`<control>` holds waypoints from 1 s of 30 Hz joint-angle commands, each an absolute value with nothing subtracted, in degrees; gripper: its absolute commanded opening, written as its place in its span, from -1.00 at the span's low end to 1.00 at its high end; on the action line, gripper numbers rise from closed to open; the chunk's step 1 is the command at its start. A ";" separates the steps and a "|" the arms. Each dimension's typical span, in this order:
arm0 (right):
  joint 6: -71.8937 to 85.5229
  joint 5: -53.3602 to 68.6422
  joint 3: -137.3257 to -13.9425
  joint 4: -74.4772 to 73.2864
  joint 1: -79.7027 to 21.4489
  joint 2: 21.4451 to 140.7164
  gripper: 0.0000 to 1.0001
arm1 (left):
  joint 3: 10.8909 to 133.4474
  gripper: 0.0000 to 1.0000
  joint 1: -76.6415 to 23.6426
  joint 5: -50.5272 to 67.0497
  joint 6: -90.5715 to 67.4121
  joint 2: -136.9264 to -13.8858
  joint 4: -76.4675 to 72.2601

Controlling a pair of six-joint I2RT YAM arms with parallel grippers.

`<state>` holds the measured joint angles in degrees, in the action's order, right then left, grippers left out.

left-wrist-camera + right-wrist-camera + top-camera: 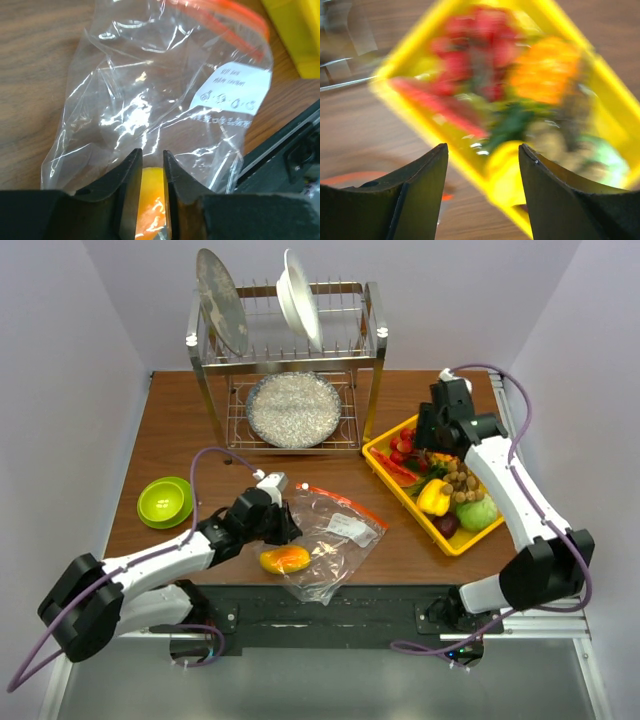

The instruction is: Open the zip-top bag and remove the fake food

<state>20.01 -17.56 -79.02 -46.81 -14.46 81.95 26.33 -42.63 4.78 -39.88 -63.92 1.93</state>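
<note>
Left wrist: L claw (152,156) nearly shut near mango (150,192) at zip-top bag (150,90) edge, R claw (482,147) apart over yellow tray (500,195); removal step, nxt lift mango clear.

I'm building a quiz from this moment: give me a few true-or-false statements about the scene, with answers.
1. The left gripper is close to a glossy yellow-orange plastic mango. True.
2. The crinkly clear zip-top bag lies in the yellow plastic tray. False: it lies on the brown wooden table, beside the tray.
3. The right gripper grips that bag. False: it is open and empty, above the tray.
4. A lime-green round bowl sits on the table's left side. True.
</note>
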 commanded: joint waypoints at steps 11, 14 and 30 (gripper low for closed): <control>10.55 6.58 -70.93 -25.05 -37.26 89.20 0.45 | 27.69 0.12 -39.99 -15.99 -64.67 -41.67 31.45; 8.97 9.14 -71.80 -25.14 -38.40 92.37 0.46 | 25.76 0.19 -39.90 -17.93 -68.45 -38.94 35.33; 11.42 7.21 -65.40 -24.52 -40.78 95.63 0.13 | 21.27 0.12 -39.81 -14.50 -68.82 -44.81 27.43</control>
